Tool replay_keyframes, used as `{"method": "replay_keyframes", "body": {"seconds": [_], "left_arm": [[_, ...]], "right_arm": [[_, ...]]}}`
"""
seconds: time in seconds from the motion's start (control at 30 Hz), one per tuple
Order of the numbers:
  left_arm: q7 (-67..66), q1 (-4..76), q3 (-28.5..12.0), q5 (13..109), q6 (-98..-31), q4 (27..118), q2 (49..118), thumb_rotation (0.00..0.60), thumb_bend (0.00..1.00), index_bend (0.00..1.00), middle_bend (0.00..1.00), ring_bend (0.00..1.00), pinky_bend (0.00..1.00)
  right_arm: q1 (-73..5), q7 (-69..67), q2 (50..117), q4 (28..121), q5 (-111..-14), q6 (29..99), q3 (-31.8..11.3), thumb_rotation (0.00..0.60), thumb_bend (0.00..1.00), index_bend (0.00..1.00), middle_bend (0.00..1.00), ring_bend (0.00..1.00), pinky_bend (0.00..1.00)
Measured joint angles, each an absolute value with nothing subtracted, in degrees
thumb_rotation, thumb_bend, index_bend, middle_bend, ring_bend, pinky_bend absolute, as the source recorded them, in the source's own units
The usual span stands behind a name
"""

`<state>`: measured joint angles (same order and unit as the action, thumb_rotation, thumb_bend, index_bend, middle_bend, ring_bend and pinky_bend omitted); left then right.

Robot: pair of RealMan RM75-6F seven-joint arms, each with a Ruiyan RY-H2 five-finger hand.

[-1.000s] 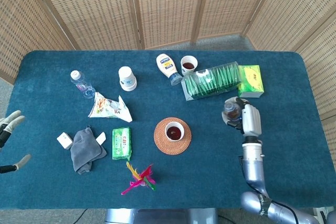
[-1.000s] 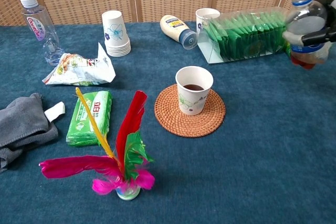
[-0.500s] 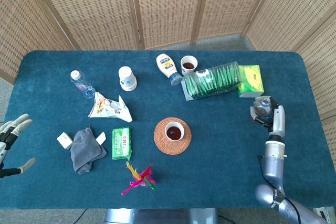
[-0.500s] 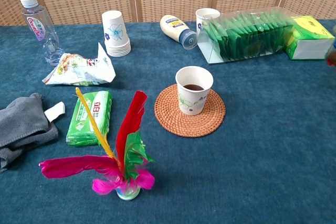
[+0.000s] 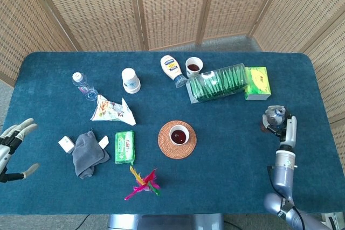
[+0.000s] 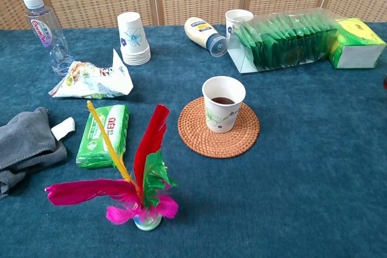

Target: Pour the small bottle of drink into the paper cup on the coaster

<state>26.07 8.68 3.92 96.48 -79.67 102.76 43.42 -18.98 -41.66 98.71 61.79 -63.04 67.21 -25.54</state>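
White paper cup (image 6: 224, 102) holding dark drink, upright on the round woven coaster (image 6: 219, 130) at table centre. Right hand (image 5: 282, 125) grips the small clear drink bottle (image 5: 273, 115) near the right table edge; its label appears unreadable. Left hand (image 5: 12, 145) at far left, fingers spread, holding nothing.

The right arm (image 5: 284, 176) at four o'clock is a glossy silver-grey tube in jointed segments, with a small green mark on its wrist and a dark cable alongside. The right hand (image 5: 280, 122) is pale grey. The left hand (image 5: 12, 144) at nine o'clock has light grey fingers over black parts.
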Motion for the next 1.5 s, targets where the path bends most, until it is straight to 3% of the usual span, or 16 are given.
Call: {"method": "replay_keyframes", "body": {"seconds": [1.23,1.43,1.5], "left_arm": [[24.27,9.6,4.37,95.75,-78.1,103.48,43.7,0.6,0.33,0.0,0.0,0.0,0.0],[23.78,9.7,4.41,95.61,-77.88,103.72,43.79,0.6,0.33,0.0,0.0,0.0,0.0],[23.69,9.69,4.43,95.61,-77.91,103.75,43.81,0.6,0.33,0.0,0.0,0.0,0.0]], "right_arm": [[-18.68,-62.19,106.38,41.21,-68.09,64.19,-22.91,0.6,0.73,0.53,0.58,0.26,0.63],[-18.82,-65.69,106.84,39.16,-69.52,64.07,-22.18,0.6,0.7,0.43,0.52,0.19,0.59],[-18.77,-66.69,106.82,38.81,-70.38,64.45,-21.66,0.6,0.66,0.34,0.44,0.12,0.55]]}}
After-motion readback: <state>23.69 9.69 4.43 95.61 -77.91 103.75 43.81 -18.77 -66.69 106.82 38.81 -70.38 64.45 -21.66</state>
